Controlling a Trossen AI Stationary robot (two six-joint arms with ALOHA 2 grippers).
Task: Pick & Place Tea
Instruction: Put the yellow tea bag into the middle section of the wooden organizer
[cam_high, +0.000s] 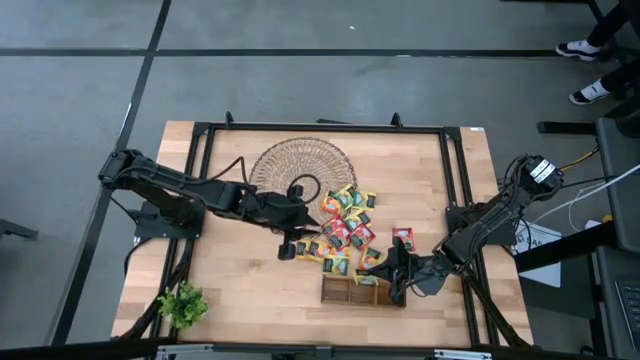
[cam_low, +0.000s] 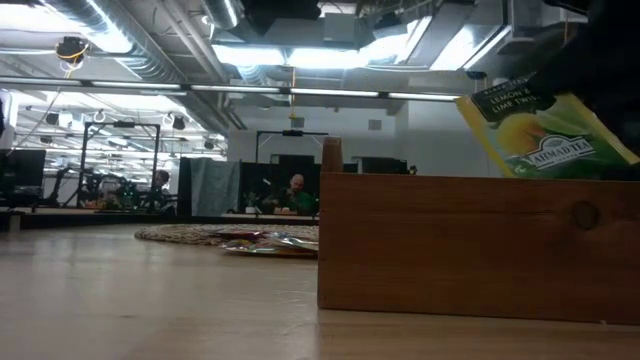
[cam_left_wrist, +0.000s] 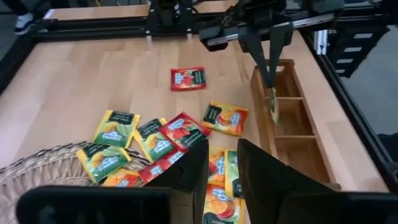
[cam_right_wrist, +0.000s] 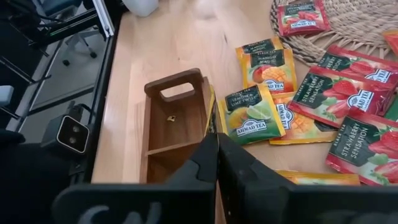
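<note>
Pale wood, butcher-block grained and edged by a black metal frame, makes up the surface (cam_high: 240, 270), the largest thing here. On it, toward the far side, lies a round woven wicker dish (cam_high: 290, 165), flat and open-weave. Next in size is the narrow wooden tray (cam_high: 345, 293) near the front edge, dark brown, split by cross walls into compartments, with a slotted handle at one end.

The tea (cam_high: 345, 228) is a loose scatter of flat square foil sachets, glossy, in red, yellow, green and orange with dark printed panels. Most lie face up between the dish and the tray, overlapping at all angles; a few rest on the dish's rim, and one red sachet (cam_left_wrist: 188, 78) lies alone, apart from the rest.

The right gripper (cam_high: 392, 270) hangs over the tray, its jaws pinched together on a yellow lemon-lime sachet (cam_low: 545, 135) (held on edge, hanging just above the tray's end compartment, its face tilted in the low view). The left gripper (cam_high: 290, 245) hovers over the near edge of the scatter, its jaws standing part-way apart around nothing.

A small green plant (cam_high: 183, 305) sits at a front corner. Beyond the surface is a grey floor with dark lines; the low view shows a workshop hall with ceiling lights, pipes and a seated person (cam_low: 294, 195) far off.
</note>
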